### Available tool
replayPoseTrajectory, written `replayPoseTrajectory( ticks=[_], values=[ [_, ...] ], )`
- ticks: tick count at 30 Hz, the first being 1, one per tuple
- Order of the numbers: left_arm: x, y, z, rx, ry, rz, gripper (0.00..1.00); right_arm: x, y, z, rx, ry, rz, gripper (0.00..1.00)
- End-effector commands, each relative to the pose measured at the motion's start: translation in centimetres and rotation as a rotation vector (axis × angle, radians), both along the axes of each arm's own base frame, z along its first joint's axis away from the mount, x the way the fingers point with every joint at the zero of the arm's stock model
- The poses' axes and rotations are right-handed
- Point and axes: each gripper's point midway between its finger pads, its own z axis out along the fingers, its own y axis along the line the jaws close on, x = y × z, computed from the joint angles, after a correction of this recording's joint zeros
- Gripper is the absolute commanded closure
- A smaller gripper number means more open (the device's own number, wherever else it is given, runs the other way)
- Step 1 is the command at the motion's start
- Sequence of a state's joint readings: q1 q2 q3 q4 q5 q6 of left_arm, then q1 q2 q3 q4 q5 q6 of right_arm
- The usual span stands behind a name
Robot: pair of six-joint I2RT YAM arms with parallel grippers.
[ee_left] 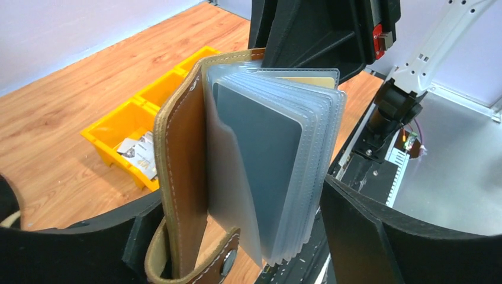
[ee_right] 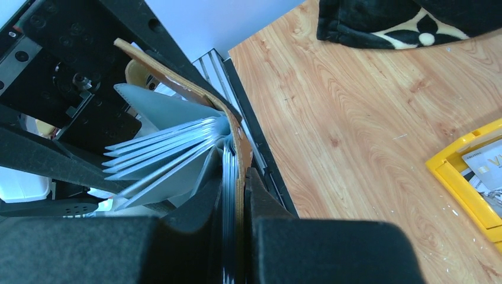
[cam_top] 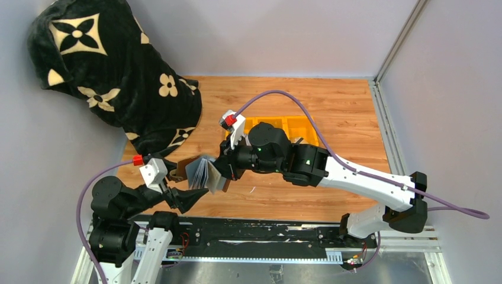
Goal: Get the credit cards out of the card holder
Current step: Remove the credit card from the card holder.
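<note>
Left gripper [ee_left: 237,201] fingers spread, empty, flanking card holder [ee_left: 183,160] held above near table [cam_top: 331,195] edge; right gripper [ee_right: 237,183] clenched on its leather cover [ee_right: 195,94]. Sleeves [ee_left: 278,154] fan toward left gripper, nearer one for card pull.

A yellow tray [cam_top: 303,128] with three compartments lies on a wood-grain tabletop [cam_top: 337,103], in the middle of its far half. Far to the tray's left, a black plush blanket [cam_top: 112,65] patterned with cream flowers is heaped in the corner, its lower edge spilling onto the boards and its upper part resting against the pale grey wall [cam_top: 266,35] that runs behind the tray. To the tray's right, a metal rail [cam_top: 382,118] borders the tabletop.
</note>
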State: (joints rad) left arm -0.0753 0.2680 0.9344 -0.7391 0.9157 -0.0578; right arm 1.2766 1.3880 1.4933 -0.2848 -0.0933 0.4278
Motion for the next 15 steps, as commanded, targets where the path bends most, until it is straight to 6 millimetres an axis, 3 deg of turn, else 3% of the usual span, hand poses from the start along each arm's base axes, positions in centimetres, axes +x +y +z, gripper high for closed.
replayPoseTrajectory(
  ticks=[1,15],
  values=[
    [0.9,0.6,0.8,0.009,-0.064,0.059,0.22,-0.6,-0.1,4.2,0.117,-0.026,0.004,1.0],
    [0.4,1.2,2.9,-0.005,-0.119,0.11,0.58,-1.7,-3.0,4.7,0.161,-0.072,0.034,1.0]
  ],
)
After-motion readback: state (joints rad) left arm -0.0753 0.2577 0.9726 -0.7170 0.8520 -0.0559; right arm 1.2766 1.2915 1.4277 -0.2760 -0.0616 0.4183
